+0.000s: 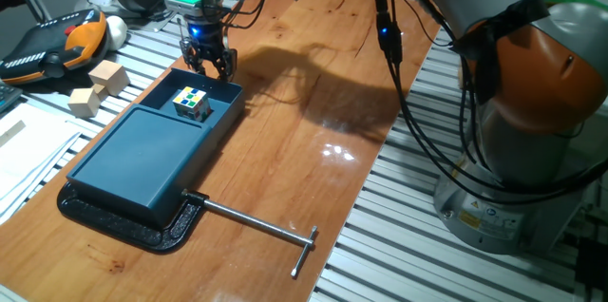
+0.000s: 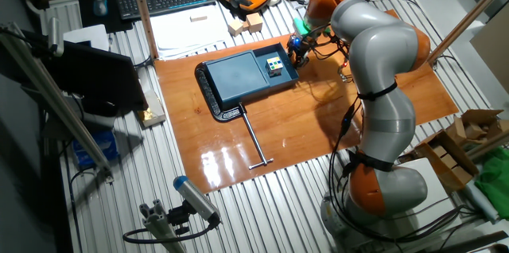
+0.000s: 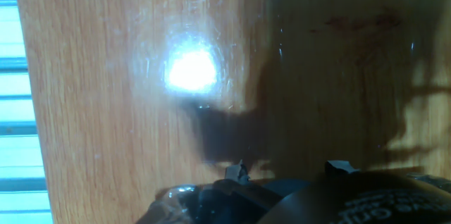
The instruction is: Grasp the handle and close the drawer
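Just below your fingers [image 1: 210, 63], apparently parted: dark teal plastic drawer's [image 1: 197, 103] end-wall handle [image 1: 209, 82], ready for grasping.

We count one teal drawer [image 1: 204, 104], open just below the fingers, with one multicoloured cube [image 1: 192, 103] inside it. We see one teal box [image 1: 142, 155], one black base plate [image 1: 123, 223] and one T-ended metal rod [image 1: 261, 227] farther from the fingers. Beside the fingers, off the board, we count two wooden blocks [image 1: 98, 87]. One gripper [image 1: 210, 63] is present.
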`<action>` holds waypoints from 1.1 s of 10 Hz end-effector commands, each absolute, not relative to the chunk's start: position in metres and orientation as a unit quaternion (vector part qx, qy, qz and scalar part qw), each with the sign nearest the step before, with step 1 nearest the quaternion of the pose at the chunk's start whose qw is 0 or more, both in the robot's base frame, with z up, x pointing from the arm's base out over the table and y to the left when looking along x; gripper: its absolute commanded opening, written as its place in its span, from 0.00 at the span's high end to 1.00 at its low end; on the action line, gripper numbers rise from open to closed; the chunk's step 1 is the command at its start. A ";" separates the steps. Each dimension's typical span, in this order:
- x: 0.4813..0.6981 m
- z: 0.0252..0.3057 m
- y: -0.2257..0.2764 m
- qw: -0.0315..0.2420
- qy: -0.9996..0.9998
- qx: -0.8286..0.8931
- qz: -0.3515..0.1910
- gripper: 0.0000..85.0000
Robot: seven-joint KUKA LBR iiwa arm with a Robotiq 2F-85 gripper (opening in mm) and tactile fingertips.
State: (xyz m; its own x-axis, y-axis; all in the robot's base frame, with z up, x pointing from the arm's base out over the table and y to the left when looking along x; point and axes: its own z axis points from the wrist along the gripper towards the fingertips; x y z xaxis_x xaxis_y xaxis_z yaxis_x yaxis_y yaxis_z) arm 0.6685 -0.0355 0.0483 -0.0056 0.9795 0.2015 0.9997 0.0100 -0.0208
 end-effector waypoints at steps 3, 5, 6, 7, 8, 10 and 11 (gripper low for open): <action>0.669 0.049 -0.035 0.081 -0.706 -0.701 -0.065 0.32; 0.669 0.049 -0.034 0.080 -0.706 -0.701 -0.065 0.32; 0.669 0.048 -0.033 0.080 -0.706 -0.701 -0.065 0.32; 0.669 0.048 -0.033 0.080 -0.706 -0.701 -0.065 0.32; 0.669 0.048 -0.033 0.080 -0.708 -0.699 -0.065 0.33; 0.669 0.048 -0.033 0.082 -0.710 -0.696 -0.065 0.35; 0.669 0.048 -0.032 0.083 -0.711 -0.695 -0.066 0.35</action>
State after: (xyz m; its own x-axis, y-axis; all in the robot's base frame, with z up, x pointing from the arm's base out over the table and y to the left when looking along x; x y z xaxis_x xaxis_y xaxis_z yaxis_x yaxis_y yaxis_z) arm 0.6693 -0.0324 0.0480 -0.0193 0.9778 0.2089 0.9995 0.0244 -0.0216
